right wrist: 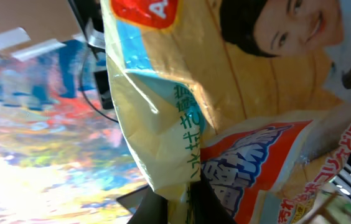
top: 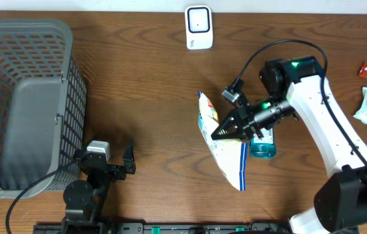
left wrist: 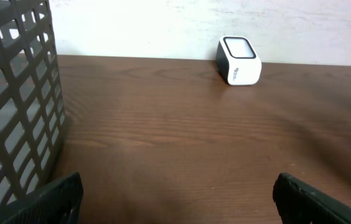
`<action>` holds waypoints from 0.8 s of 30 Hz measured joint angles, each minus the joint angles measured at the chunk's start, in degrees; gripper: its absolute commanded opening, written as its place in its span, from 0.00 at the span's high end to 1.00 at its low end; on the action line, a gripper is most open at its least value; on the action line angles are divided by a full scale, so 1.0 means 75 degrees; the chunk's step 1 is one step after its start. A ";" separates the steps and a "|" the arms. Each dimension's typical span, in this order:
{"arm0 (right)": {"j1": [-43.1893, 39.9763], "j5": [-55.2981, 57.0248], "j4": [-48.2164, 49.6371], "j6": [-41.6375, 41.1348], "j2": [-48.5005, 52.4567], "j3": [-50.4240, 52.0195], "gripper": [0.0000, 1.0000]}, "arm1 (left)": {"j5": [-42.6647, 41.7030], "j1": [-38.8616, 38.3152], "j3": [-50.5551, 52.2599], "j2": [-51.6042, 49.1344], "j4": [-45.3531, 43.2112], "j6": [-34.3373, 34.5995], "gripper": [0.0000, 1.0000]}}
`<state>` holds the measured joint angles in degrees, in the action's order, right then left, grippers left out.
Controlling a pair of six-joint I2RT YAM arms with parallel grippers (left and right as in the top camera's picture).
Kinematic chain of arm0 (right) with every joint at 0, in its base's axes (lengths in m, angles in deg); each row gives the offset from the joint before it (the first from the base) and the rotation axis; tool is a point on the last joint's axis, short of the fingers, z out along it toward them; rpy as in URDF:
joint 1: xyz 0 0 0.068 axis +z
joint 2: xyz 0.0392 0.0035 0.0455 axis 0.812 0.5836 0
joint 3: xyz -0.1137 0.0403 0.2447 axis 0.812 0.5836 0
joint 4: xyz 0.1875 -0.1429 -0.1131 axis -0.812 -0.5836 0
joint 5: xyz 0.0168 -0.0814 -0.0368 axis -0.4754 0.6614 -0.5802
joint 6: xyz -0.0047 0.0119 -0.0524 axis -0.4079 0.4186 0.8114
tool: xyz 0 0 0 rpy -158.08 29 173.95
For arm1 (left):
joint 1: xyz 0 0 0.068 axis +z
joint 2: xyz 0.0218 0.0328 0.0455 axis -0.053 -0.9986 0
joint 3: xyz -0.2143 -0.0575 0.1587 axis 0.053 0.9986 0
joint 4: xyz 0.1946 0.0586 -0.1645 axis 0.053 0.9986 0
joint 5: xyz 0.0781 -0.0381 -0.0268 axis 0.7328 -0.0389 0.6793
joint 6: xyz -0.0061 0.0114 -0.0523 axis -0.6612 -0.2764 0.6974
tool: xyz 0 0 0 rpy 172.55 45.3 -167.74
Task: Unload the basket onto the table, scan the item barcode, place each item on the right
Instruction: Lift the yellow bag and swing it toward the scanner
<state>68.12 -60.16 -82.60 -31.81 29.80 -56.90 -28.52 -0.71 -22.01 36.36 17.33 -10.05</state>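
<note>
The right fingers [top: 217, 134] pinch the pack of cleaning wipes at its edge, mid-surface [top: 157, 97] and well short of the scanner [top: 198, 27] at the far side. To scan well, the pack likely needs a slow carry there with its barcode face turned flat toward the window. Where the barcode sits I cannot tell. The left fingers [left wrist: 312, 198] are spread, empty, beside the basket [top: 76, 97].

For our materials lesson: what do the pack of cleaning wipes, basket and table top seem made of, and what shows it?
Pack of cleaning wipes: thin glossy plastic film; it creases and shines. Basket: probably matt grey plastic; moulded lattice walls. Table top: brown wood or wood-look laminate; grain shows, which one is unclear.
</note>
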 measured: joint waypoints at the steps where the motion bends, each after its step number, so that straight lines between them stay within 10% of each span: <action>1: 0.0000 0.0216 0.0111 -0.0009 -0.0035 0.0000 0.98 | -0.0003 0.0000 0.0000 0.0000 0.0000 -0.0003 0.02; 14: 0.0047 0.4797 0.3628 -0.3649 -0.0052 0.0009 0.99 | 0.0000 0.0000 -0.0003 0.0000 0.0000 0.0000 0.02; 24: -0.0003 0.4415 0.6213 -0.4689 -0.0052 0.0032 0.99 | 0.0000 0.0000 -0.0003 0.0000 0.0000 -0.0003 0.02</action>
<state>68.10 -27.04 -36.00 -66.98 29.41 -56.66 -28.52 -0.71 -22.03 36.36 17.33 -10.07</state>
